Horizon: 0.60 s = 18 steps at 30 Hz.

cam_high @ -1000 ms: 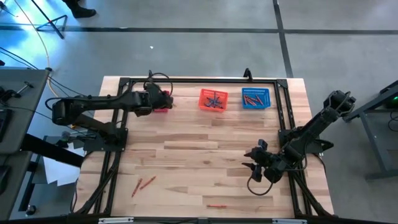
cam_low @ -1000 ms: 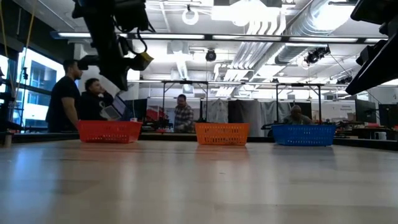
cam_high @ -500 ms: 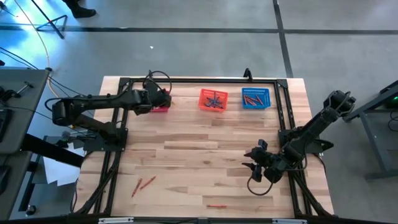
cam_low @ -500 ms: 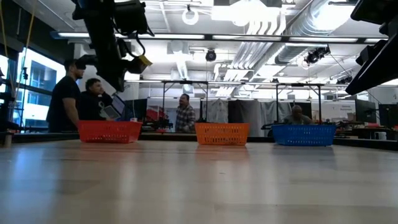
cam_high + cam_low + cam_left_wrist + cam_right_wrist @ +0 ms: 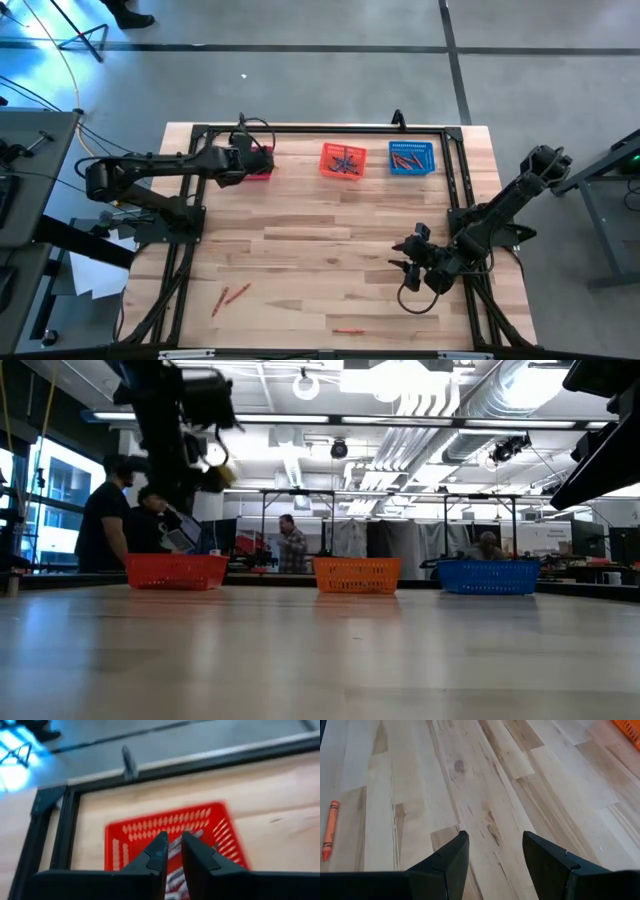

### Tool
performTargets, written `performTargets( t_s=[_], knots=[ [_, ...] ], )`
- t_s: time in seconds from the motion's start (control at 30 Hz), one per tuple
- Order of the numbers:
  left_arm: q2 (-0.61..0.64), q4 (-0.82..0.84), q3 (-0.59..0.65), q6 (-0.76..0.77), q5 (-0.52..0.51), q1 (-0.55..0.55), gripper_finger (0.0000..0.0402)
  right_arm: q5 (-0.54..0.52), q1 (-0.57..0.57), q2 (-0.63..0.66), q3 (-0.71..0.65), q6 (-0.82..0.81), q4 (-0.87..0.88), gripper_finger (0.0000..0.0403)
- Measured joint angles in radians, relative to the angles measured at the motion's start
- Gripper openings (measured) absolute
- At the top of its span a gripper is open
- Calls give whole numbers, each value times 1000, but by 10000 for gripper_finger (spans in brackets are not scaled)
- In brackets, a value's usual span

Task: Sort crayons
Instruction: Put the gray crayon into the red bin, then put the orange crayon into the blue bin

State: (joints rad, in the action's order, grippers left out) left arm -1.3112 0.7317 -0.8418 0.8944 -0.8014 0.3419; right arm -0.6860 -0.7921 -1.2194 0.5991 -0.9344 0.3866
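Red basket [image 5: 125, 837] under left gripper [image 5: 171, 845], fingers slightly parted, empty; right gripper [image 5: 492, 845] low over table, spread.

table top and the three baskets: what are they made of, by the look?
Table: wood, looks like light butcher-block, going by the jointed strips with grain and knots, matte to satin.
Red basket, orange basket, blue basket: probably moulded plastic, given the uniform saturated colour and slotted mesh walls; coated wire can't be ruled out.

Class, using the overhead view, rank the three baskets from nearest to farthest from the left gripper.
1. Red basket: directly under the left gripper, at the far left.
2. Orange basket: middle of the far edge.
3. Blue basket: farthest right.
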Motion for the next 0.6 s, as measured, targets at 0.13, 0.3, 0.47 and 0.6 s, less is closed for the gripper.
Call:
performTargets(
  t_s=[0.13,0.3,0.47,0.6],
  knots=[
    [-22,-67,83,21,7,16,42,1,0,0,0,0,0,181],
    [-26,-132,133,44,7,26,42,6,0,0,0,0,1,181],
    [-21,-156,134,2,73,19,42,1,0,0,0,0,1,181],
    [8,-187,134,-103,191,-37,42,1,0,0,0,0,1,181]
  ],
)
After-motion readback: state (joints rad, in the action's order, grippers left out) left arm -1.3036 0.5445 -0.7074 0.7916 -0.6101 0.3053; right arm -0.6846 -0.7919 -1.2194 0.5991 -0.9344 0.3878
